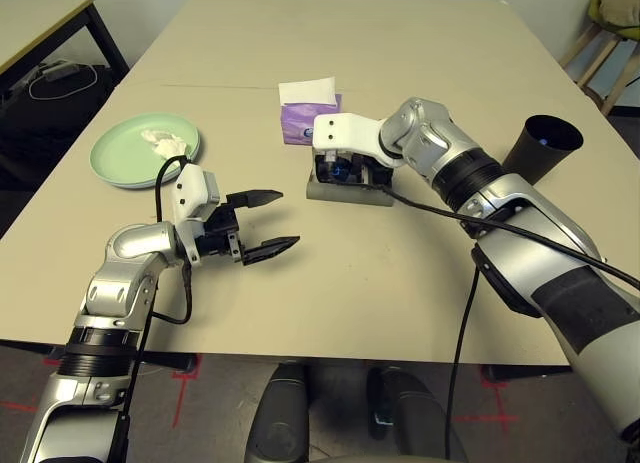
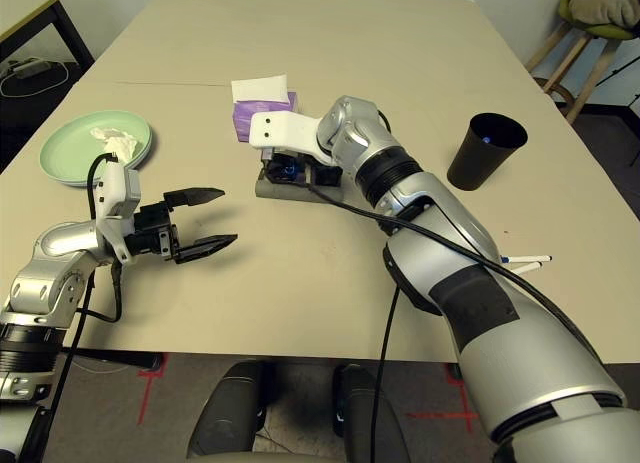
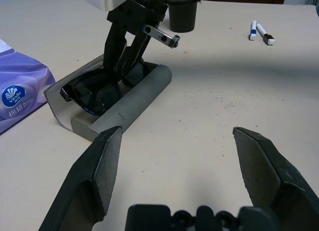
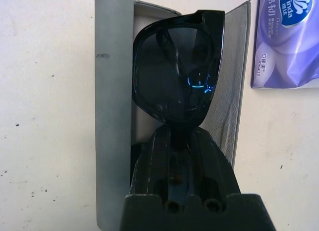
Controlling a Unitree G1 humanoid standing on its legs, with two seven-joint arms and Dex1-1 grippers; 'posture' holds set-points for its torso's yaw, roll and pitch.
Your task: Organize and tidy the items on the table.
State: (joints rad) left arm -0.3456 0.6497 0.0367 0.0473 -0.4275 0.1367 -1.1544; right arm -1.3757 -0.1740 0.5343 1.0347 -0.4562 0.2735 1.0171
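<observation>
Right now the black sunglasses (image 4: 177, 74) are lying folded inside the grey oblong glasses case (image 3: 130, 100), their glossy dark lenses catching a small blue glint. The case is standing open near the middle of the table (image 1: 400, 73), its felt-like lid flap leaning back toward the purple tissue box (image 1: 305, 118) just beside it. The right gripper (image 3: 122, 54) is reaching down into the case with its fingers pinched together on the sunglasses.

A white sheet is sticking up out of the tissue box, and its side is showing the brand "Vinda" and the word "Deluxe", with Chinese characters I cannot read.

Further toward the robot's left, the pale green plate (image 1: 120, 153) is holding a crumpled white tissue (image 1: 165, 141). The left gripper (image 1: 262, 223) is hovering above bare tabletop between plate and case, its black fingers spread wide and holding nothing.

On the robot's right, the black cup (image 2: 486, 150) is standing upright, and two small markers (image 2: 525, 262) are lying side by side near the table's edge.
</observation>
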